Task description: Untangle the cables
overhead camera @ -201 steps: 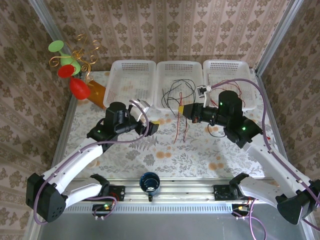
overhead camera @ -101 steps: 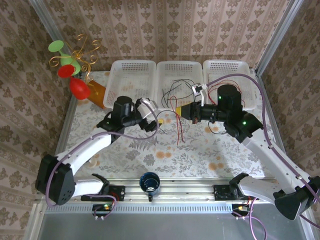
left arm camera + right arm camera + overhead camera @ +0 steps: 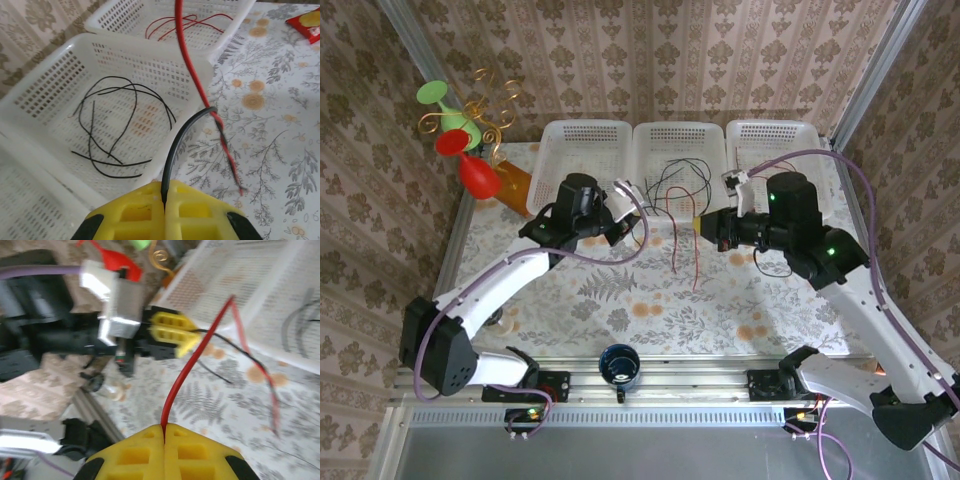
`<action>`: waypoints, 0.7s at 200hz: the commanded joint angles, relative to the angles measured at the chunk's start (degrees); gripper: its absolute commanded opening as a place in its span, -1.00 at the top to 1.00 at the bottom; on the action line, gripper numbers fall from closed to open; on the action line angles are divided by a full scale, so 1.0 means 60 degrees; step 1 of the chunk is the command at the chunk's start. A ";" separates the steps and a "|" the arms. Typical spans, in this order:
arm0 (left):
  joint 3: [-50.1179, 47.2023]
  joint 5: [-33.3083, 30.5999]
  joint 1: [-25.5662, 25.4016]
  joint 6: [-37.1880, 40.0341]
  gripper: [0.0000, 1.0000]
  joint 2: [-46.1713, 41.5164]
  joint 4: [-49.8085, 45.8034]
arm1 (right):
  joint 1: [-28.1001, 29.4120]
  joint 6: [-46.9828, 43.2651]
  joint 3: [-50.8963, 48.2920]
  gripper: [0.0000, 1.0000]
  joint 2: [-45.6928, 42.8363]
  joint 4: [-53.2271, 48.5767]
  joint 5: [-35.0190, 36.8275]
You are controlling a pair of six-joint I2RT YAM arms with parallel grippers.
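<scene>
Left gripper [image 3: 164, 200] clamped on a thin black wire [image 3: 175, 145], right gripper [image 3: 164, 432] clamped on a thin red wire [image 3: 192, 365] — the two strands twist together above the floral tablecloth [image 3: 280, 150], just beside the white perforated plastic basket [image 3: 140, 47]. Step: separating the pair. Next prob. needs the grippers drawn apart gently — w/o slipping

Ahead of the left gripper [image 3: 164, 194], the 3 baskets [image 3: 582, 160] are white perforated plastic, faintly glossy. Its fingers [image 3: 200, 215] are matt yellow plastic, pinching a smooth black cable [image 3: 177, 135]. The floral tablecloth [image 3: 280, 140] looks slick.
</scene>
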 commanded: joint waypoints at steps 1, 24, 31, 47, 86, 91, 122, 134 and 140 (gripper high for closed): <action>0.0313 -0.2202 -0.0374 0.0441 1.00 -0.0628 -0.0630 | -0.0063 -0.0582 0.0307 1.00 -0.0386 -0.1831 0.2773; 0.0639 -0.3918 -0.0581 0.0152 1.00 -0.0888 -0.1203 | -0.0142 -0.0712 0.0261 1.00 -0.0715 -0.2550 0.5097; 0.0664 -0.4234 -0.0624 0.0072 1.00 -0.1002 -0.1339 | -0.0172 -0.0734 0.0241 1.00 -0.0816 -0.2671 0.5675; 0.0596 -0.4931 -0.0702 -0.0224 1.00 -0.1361 -0.1474 | -0.0249 -0.0728 0.0224 1.00 -0.1008 -0.2968 0.6918; 0.0061 -0.5824 -0.0713 -0.0562 1.00 -0.2429 -0.1676 | -0.0760 -0.0895 0.0139 1.00 -0.1288 -0.3377 0.8888; 0.0036 -0.6093 -0.0720 -0.0647 1.00 -0.2536 -0.1733 | -0.0864 -0.0883 0.0095 1.00 -0.1324 -0.3359 0.8995; 0.0022 -0.7600 -0.0623 -0.0932 1.00 -0.3117 -0.2559 | -0.1704 -0.0671 -0.0017 1.00 -0.1481 -0.3389 0.9305; 0.0102 -0.7915 -0.0393 -0.1172 1.00 -0.3304 -0.3077 | -0.2014 -0.0673 -0.0073 1.00 -0.1534 -0.3380 0.9335; 0.0168 -0.7937 -0.0220 -0.1390 1.00 -0.3408 -0.3381 | -0.2171 -0.0697 -0.0103 1.00 -0.1575 -0.3347 0.9354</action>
